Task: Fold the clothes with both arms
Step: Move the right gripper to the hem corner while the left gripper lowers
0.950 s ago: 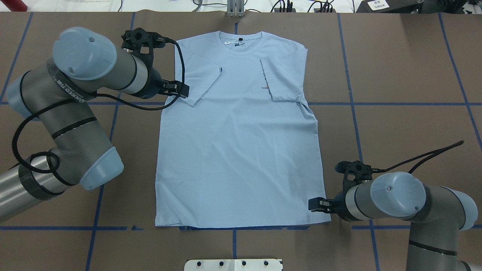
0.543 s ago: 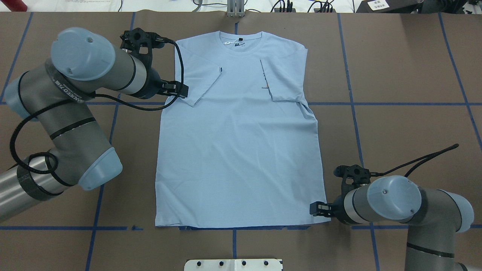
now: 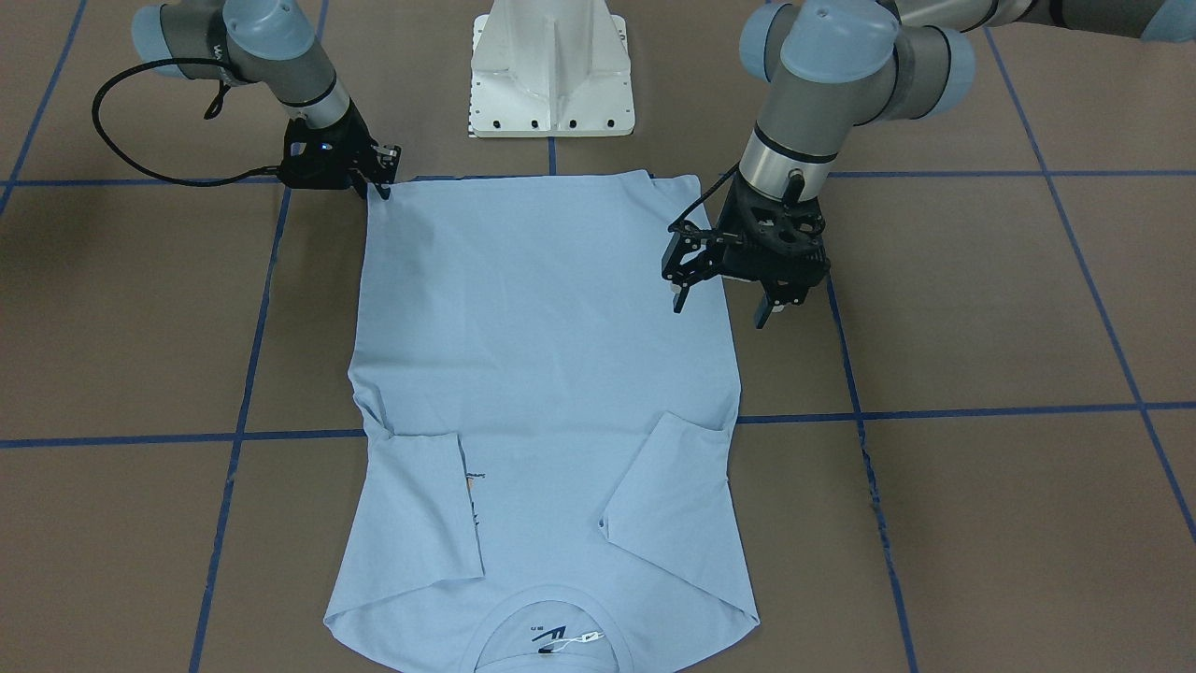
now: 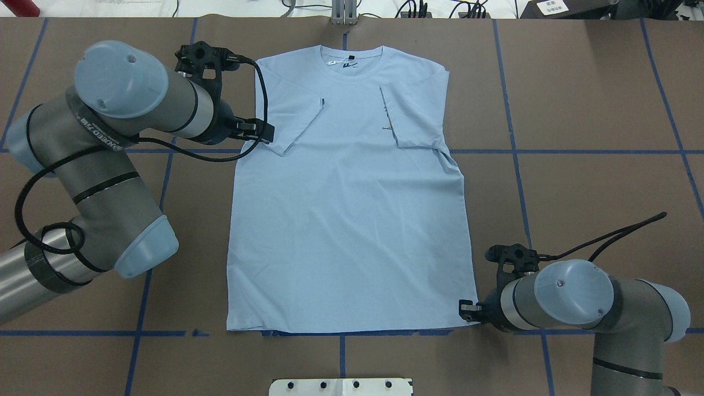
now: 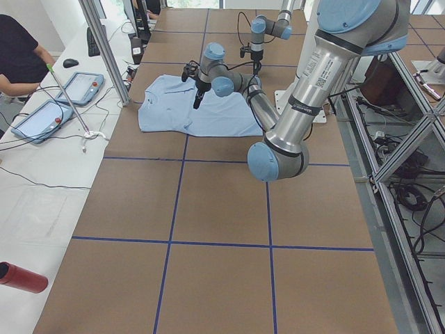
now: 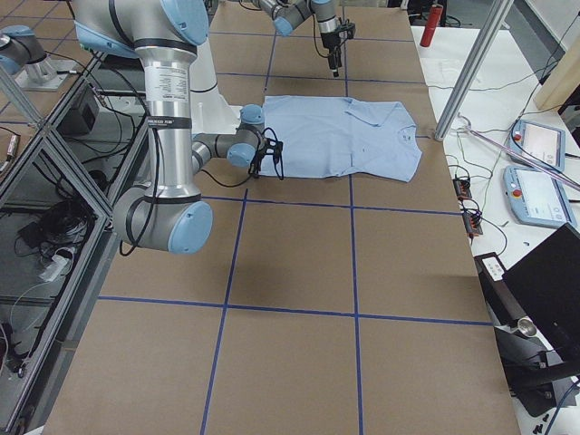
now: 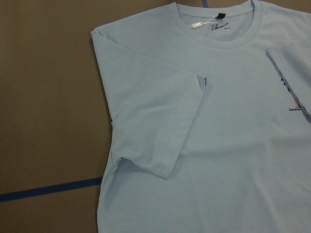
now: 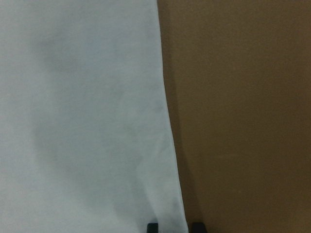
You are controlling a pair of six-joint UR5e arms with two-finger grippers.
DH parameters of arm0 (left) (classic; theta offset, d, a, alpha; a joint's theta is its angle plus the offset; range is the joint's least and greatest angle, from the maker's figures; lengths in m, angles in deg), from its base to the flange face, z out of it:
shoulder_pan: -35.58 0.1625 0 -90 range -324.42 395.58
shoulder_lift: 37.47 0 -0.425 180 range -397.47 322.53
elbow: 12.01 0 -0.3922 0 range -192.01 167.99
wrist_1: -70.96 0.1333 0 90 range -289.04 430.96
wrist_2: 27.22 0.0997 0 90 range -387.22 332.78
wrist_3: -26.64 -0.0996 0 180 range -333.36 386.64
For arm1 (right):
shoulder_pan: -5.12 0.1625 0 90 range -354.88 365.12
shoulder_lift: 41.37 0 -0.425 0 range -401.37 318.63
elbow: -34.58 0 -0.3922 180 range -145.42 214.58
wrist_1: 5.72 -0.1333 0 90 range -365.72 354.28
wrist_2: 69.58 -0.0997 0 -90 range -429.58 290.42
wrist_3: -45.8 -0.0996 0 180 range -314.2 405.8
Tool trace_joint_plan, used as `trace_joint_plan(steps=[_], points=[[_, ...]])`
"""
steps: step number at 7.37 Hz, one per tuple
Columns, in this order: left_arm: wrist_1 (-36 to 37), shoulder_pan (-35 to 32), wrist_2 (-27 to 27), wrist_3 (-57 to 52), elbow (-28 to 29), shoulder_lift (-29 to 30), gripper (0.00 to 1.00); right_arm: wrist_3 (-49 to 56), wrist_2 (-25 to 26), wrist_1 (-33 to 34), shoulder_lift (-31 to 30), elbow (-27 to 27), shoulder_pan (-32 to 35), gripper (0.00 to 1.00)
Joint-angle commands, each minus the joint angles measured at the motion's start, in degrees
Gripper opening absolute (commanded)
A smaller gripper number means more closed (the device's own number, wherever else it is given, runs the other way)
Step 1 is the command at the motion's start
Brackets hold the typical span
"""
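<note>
The pale light-blue T-shirt (image 4: 346, 220) lies flat on the brown table, collar at the far side, both sleeves folded inward; it also shows in the front view (image 3: 542, 355). My left gripper (image 3: 719, 308) hovers open above the shirt's left edge, near the folded left sleeve (image 7: 165, 121), holding nothing. My right gripper (image 4: 466, 311) is low at the shirt's near right hem corner. In the right wrist view the shirt's side edge (image 8: 167, 121) runs down between the two fingertips (image 8: 152, 226), which stand a small gap apart.
The white pedestal base (image 3: 551, 75) stands just behind the hem. Blue tape lines (image 4: 517, 151) cross the table. An operator (image 5: 17, 56) sits at a side bench with tablets (image 5: 76, 87). A red cylinder (image 5: 21, 278) lies on that bench.
My right gripper has slid toward the near hem corner and dropped lower. The left arm has hardly moved. The shirt lies as before.
</note>
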Motion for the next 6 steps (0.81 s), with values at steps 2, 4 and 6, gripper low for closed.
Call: trace_joint_plan(steps=[2, 4, 6], points=[[0.0, 0.1, -0.1, 0.1, 0.3, 0.0, 1.0, 0.0, -0.5, 0.0, 0.2, 0.4, 0.0, 0.0], [-0.3, 1.0, -1.8, 6.2, -0.2, -1.7, 1.0, -0.3, -0.3, -0.1, 0.4, 1.4, 0.2, 0.0], [-0.9, 4.9, -4.5, 15.8, -5.8, -7.8, 1.0, -0.3, -0.7, -0.5, 0.3, 1.7, 1.1, 0.0]])
